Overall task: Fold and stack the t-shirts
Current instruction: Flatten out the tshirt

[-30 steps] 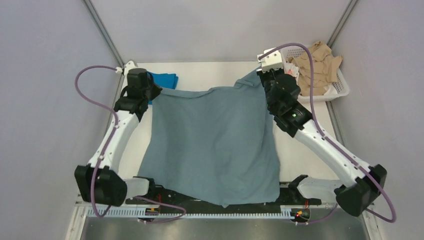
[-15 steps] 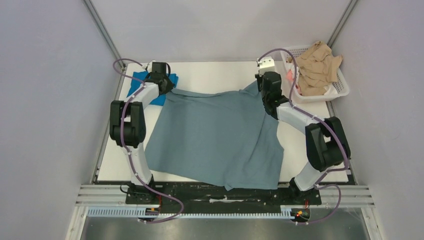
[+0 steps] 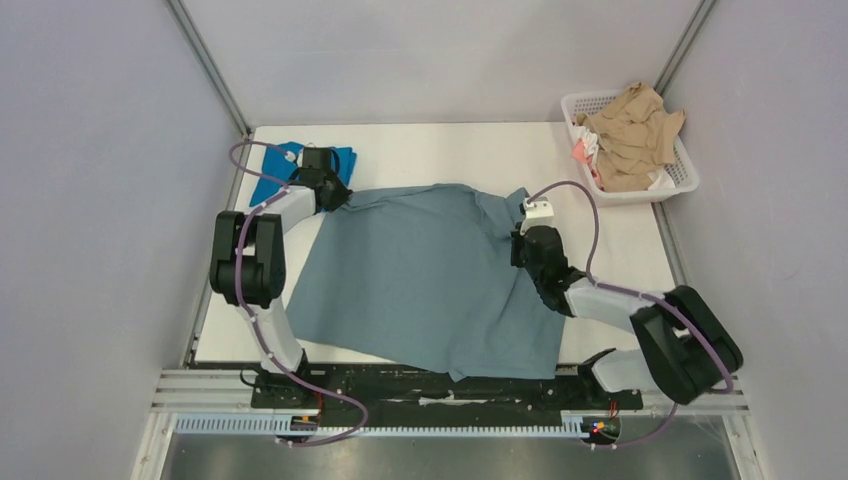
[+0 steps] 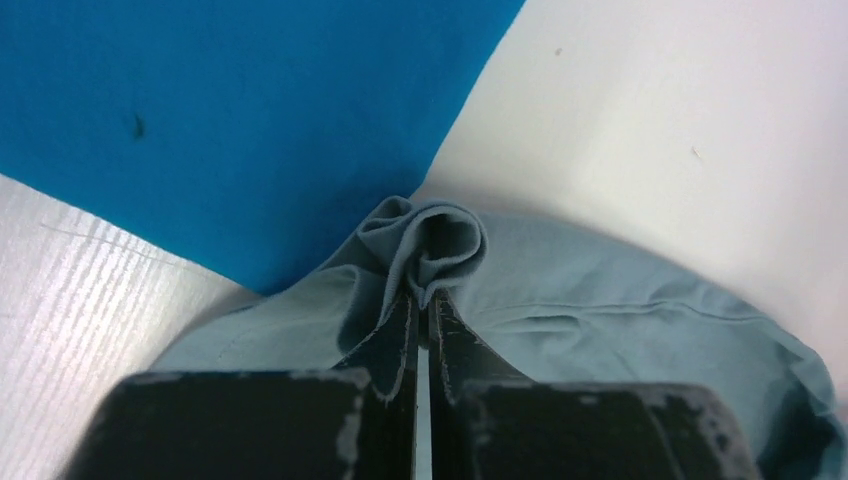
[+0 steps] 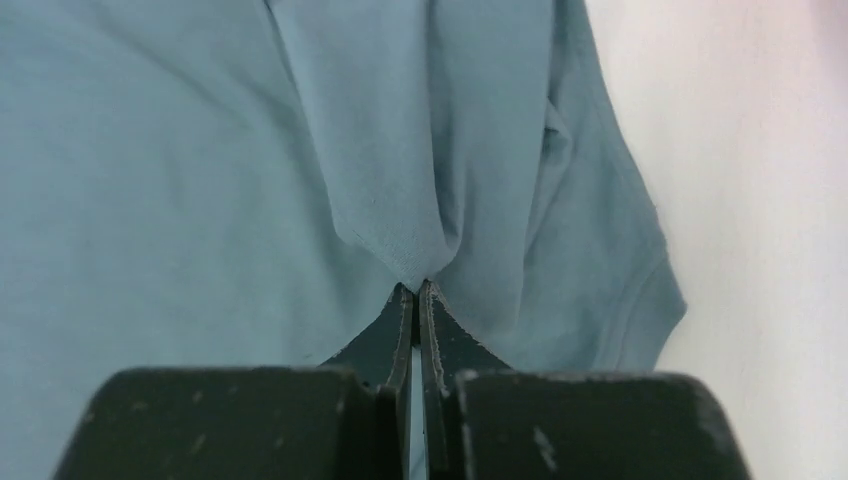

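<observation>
Table [image 3: 440,150] far-left corner: cobalt blue t-shirt [image 4: 200,110], lying flat.
Just right of it: left gripper [image 4: 418,305] clenched on bunched far-left edge of slate grey-blue t-shirt [image 3: 420,280].
Slate grey-blue t-shirt spread over table middle, hem hanging past table's near edge, rumpled ridge toward right.
Right gripper [image 5: 417,290] pinching fold at its right side, low over table.
We judge cloth light, limp, draping, holding no shape. We'd grip pinched edges near corners and keep it taut between both.

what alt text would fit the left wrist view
The left arm's black fingers are shut on a bunched fold of the grey-blue t-shirt. Beyond it, a cobalt blue t-shirt lies flat on the white table, at upper left.
</observation>
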`<action>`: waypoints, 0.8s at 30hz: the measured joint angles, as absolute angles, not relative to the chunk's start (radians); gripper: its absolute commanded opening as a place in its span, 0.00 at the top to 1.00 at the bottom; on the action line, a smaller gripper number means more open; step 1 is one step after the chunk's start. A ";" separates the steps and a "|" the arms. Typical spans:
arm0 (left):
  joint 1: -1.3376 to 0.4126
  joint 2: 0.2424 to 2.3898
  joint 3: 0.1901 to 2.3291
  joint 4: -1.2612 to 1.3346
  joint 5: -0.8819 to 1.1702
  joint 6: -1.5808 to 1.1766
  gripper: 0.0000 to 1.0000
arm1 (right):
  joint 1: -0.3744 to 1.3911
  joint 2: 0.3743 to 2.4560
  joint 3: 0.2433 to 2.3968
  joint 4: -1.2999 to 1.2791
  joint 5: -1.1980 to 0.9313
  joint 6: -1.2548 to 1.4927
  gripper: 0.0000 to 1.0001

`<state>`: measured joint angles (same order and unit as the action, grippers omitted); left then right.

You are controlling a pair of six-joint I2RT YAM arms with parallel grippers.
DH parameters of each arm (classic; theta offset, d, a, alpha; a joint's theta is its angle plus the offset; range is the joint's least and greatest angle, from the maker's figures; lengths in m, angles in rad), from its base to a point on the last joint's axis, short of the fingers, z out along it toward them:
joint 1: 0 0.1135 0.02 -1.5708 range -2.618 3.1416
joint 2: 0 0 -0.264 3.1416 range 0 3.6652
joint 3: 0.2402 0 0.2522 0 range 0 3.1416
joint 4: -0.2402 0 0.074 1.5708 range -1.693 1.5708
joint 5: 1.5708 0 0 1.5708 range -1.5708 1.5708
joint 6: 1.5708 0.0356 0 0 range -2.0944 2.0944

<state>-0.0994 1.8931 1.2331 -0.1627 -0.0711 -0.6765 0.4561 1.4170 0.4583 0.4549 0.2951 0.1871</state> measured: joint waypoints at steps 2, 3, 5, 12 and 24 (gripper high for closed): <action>-0.099 1.879 1.218 -0.155 -0.056 -0.680 0.98 | 0.501 1.336 0.433 0.437 0.315 0.208 1.00; -0.099 1.874 1.217 -0.150 -0.046 -0.683 0.98 | 0.518 1.299 0.430 0.422 0.327 0.214 1.00; -0.099 1.858 1.217 -0.148 -0.037 -0.688 0.98 | 0.536 1.236 0.440 0.392 0.366 0.218 1.00; -0.101 1.600 1.210 -0.227 -0.046 -0.691 0.98 | 0.533 1.151 0.714 0.131 0.517 0.142 1.00; -0.103 0.775 1.413 -0.489 -0.080 -0.690 0.98 | 0.533 0.922 1.405 -0.217 0.542 -0.021 1.00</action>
